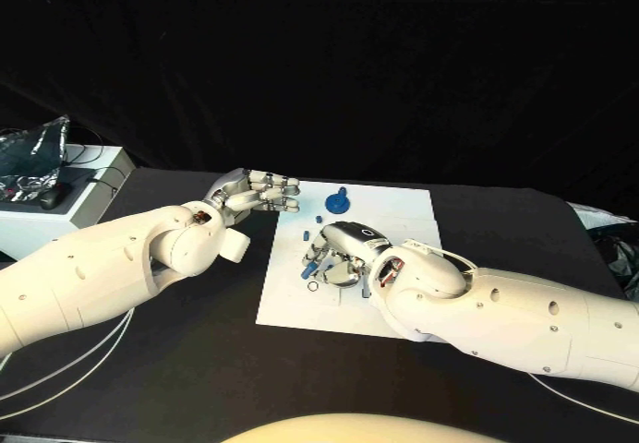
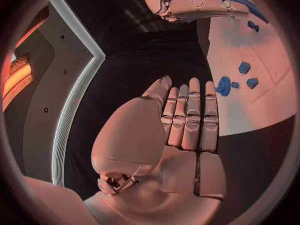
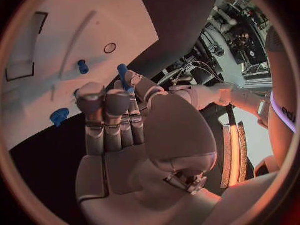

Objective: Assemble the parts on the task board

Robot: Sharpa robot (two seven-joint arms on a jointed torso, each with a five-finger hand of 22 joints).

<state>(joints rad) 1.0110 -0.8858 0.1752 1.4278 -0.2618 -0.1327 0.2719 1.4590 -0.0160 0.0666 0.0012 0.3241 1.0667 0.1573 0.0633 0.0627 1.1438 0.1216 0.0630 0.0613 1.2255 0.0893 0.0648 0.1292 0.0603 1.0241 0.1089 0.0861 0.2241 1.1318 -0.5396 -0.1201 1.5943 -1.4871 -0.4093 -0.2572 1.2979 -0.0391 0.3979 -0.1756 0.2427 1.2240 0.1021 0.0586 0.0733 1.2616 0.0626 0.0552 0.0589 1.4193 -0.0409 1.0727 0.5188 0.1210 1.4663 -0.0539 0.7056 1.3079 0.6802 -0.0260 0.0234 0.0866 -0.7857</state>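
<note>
The white task board (image 1: pixel 400 208) lies in the middle of the black table. My right hand (image 1: pixel 349 245) hovers over the board's middle and pinches a long blue part (image 1: pixel 312 266) between thumb and fingers; the right wrist view shows the same blue part (image 3: pixel 123 75) by the thumb. My left hand (image 1: pixel 259 194) is at the board's far left corner, fingers straight and side by side (image 2: pixel 187 120), holding nothing. A round blue part (image 1: pixel 337 200) lies on the board just right of the left hand. Several small blue parts (image 2: pixel 244 67) lie further along the board.
A white box (image 1: pixel 74 198) with gear on it stands at the table's far left. White cables (image 1: pixel 54 369) run across the near left of the table. On the board I see a blue peg (image 3: pixel 82 66), a drawn ring (image 3: pixel 110 48) and a rectangular outline (image 3: pixel 19 70).
</note>
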